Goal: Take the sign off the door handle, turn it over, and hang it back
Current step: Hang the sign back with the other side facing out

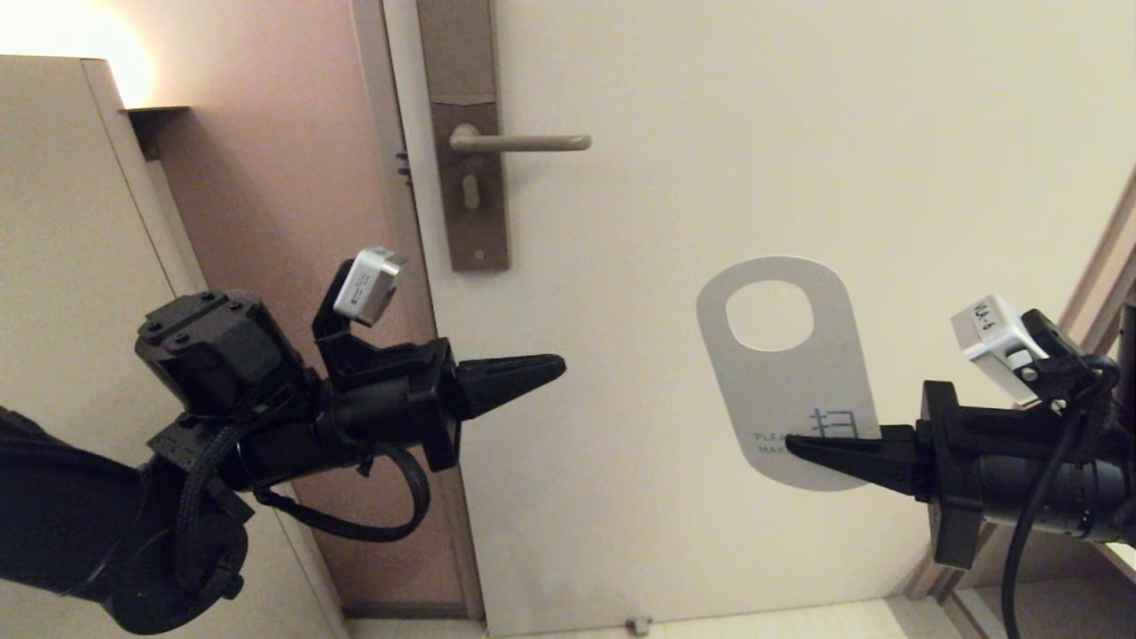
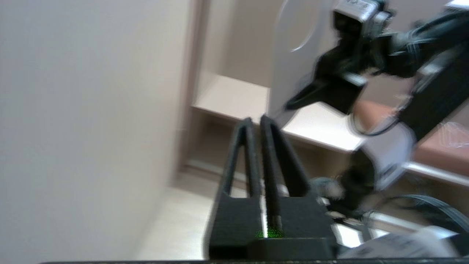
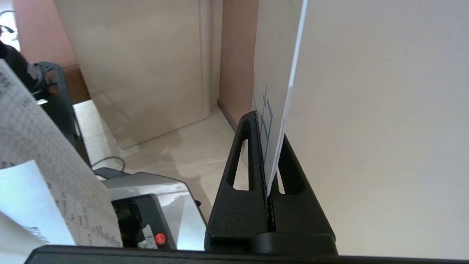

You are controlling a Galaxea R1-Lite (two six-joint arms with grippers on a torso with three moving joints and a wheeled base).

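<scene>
My right gripper [image 1: 792, 444] pinches sign [image 1: 785, 373] low edge (white face outward), clear of door handle [image 1: 524, 142]; my left gripper [image 1: 559, 364] closed, empty, well apart

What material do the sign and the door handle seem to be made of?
The sign, held by the right pincer: probably stiff matte card or thin plastic, since it stays flat with a thin edge. The door handle: likely brushed metal, judging by its dull beige sheen.

White sign [image 1: 799, 390], teal text; beige-grey door handle [image 1: 524, 141].
</scene>
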